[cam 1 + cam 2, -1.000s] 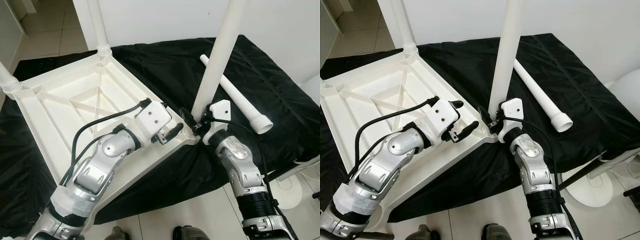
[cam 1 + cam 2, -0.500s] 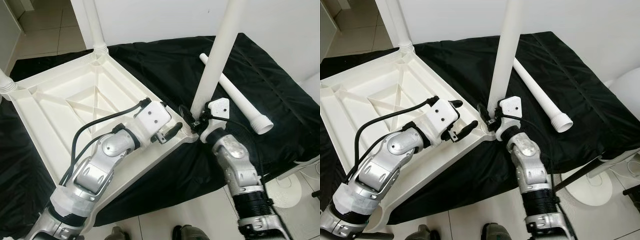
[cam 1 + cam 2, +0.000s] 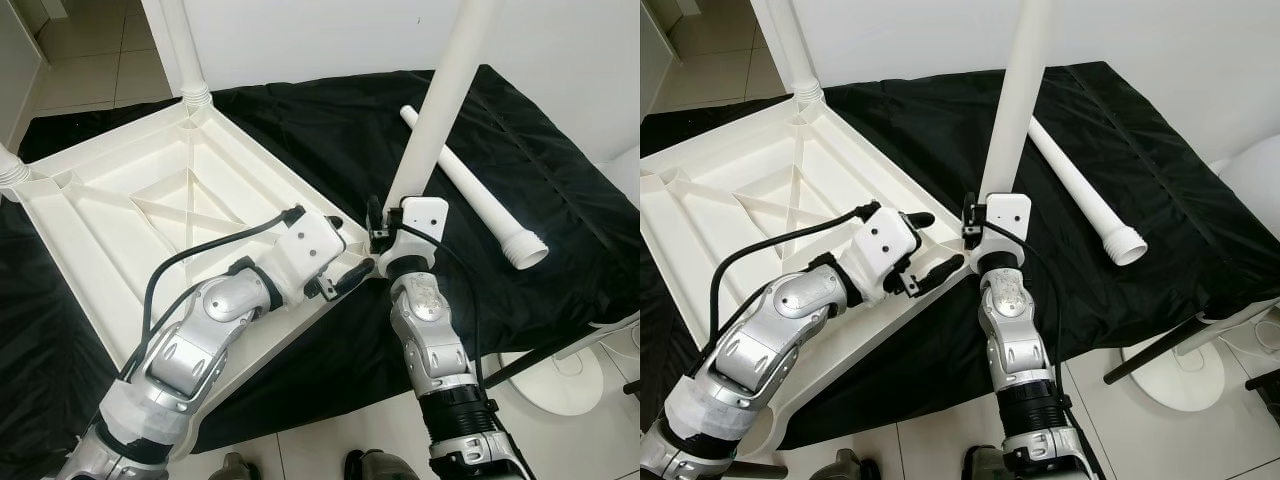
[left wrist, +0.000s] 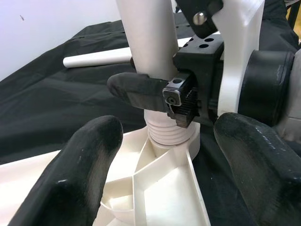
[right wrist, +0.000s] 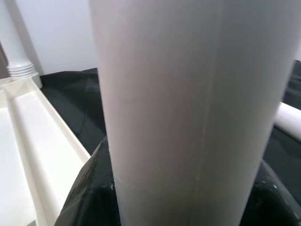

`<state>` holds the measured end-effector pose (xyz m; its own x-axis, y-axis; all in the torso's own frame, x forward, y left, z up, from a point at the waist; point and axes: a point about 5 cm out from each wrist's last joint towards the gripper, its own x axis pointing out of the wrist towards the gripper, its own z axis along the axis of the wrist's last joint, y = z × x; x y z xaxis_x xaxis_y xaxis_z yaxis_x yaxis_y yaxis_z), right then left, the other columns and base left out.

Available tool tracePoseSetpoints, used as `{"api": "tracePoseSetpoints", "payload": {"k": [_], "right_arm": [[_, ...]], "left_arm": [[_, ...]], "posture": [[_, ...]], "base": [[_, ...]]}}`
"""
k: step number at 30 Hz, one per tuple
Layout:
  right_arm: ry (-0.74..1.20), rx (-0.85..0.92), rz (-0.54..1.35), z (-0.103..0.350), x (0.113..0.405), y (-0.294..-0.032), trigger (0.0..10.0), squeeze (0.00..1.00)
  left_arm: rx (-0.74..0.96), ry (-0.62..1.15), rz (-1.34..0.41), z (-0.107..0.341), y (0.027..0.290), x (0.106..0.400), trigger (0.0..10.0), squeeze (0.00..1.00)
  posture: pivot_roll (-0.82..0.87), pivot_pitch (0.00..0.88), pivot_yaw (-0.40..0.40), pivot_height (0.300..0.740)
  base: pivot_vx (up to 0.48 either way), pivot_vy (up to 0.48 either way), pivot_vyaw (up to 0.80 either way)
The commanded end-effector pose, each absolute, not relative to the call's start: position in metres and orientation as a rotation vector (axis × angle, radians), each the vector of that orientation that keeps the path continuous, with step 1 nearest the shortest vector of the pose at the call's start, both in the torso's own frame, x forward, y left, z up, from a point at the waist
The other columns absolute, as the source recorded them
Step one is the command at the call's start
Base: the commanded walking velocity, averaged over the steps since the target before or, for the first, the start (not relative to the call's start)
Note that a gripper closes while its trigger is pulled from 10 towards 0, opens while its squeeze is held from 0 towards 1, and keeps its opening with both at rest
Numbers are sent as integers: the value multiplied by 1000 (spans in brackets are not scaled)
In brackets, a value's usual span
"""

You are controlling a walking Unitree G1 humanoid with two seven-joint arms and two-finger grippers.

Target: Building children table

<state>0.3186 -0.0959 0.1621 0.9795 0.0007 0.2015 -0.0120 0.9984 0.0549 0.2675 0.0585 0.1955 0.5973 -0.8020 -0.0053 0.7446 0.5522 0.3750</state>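
Right gripper point(image 3: 378, 222) pinches the upright table leg point(image 3: 432, 120) just above its threaded base, your hold set low so a twist goes straight into the corner socket point(image 4: 165, 136) of the overturned tabletop point(image 3: 120, 230). From the left wrist camera you can see one black finger point(image 4: 136, 88) of that gripper wrapped against the white tube, the ribbed thread sitting at the socket mouth below it; whether the leg is fully seated cannot be told.

Your left gripper point(image 3: 335, 268) hovers spread at the near right corner of the tabletop, its two fingertips point(image 4: 89, 155) apart on either side of the socket and gripping nothing. Placed there, it looks ready to steady the corner while the leg is turned.

The tabletop lies underside up on a black cloth point(image 3: 330, 130), which likely spares both worktop and plastic. Two more legs point(image 3: 180, 50) already stand in the far and left corners. A fourth leg point(image 3: 480, 195) lies loose on the cloth to the right, well apart from the tabletop, its threaded end pointing near and right, waiting its turn.

No brand, label or writing can be read on any part.
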Motion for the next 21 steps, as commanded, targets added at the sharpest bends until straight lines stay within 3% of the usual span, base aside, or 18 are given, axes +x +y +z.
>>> {"api": "tracePoseSetpoints", "payload": {"k": [1,21], "right_arm": [[-76,40,-18,135,317,-97,10000,0],[-118,19,-49,136,318,-104,10000,0]], "left_arm": [[360,-149,-978,191,56,263,10000,0],[323,-34,-941,162,66,263,10000,0]], "posture": [[-48,107,27,740],[-48,88,22,740]], "base": [[0,0,0],[0,0,0]]}}
